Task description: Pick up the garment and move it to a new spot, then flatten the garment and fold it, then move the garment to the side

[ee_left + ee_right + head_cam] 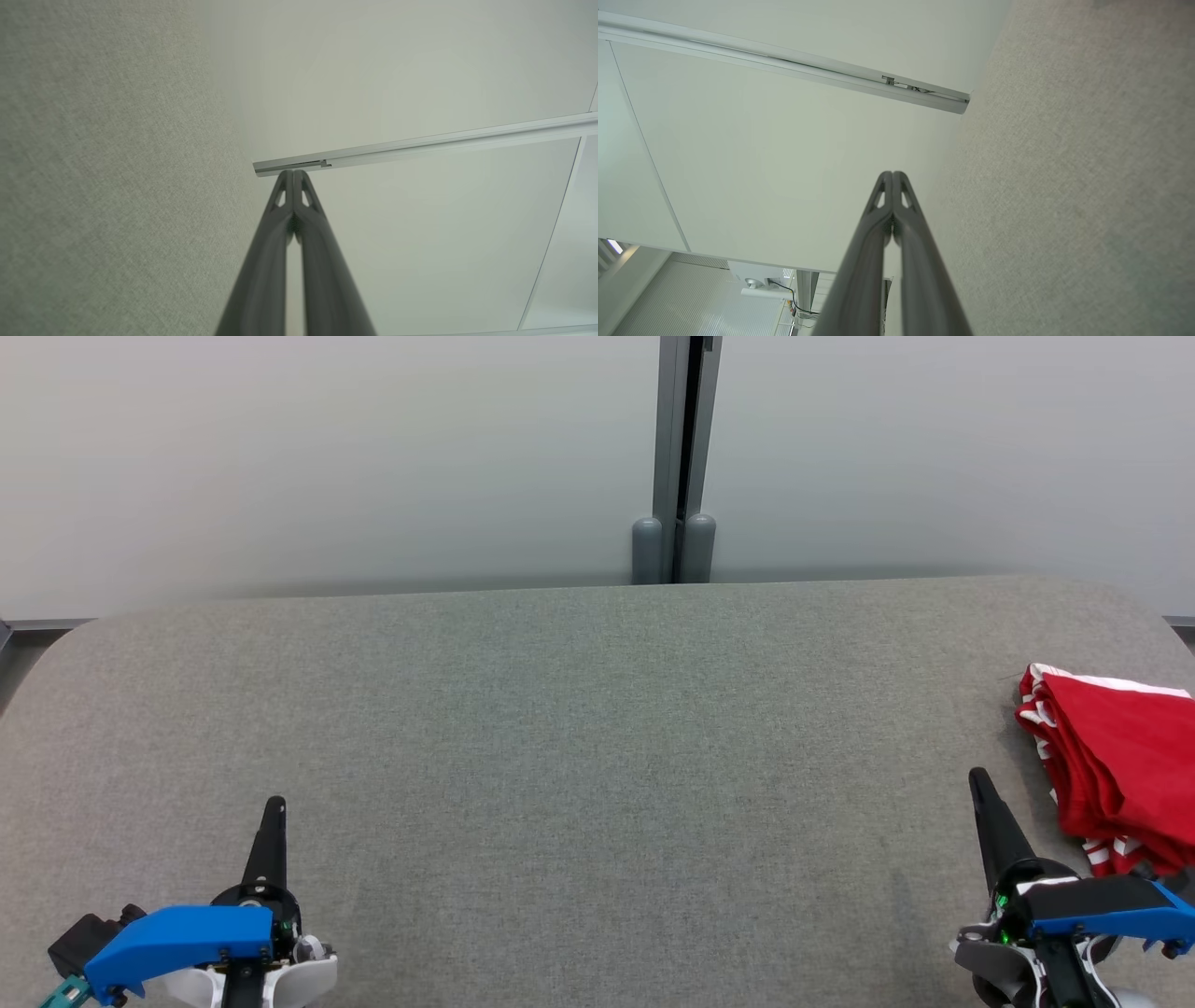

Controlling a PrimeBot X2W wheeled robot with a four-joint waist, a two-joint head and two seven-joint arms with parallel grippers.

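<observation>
Red white-striped garment (1116, 761) — lying folded near the right edge of the grey table (560, 728), just beside my right gripper (978, 778). That gripper and my left gripper (274, 805) are sitting pinched closed, empty. Risk, as I'm judging it — a careless right-arm swing snagging a fold and dragging it off.

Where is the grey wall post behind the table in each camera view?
Head view: the wall post stands upright, top centre.
Left wrist view: wall post runs sideways, centre to right edge.
Right wrist view: wall post slants from upper left toward centre right.
Shared landmark: the grey table, whose far edge it meets.
</observation>
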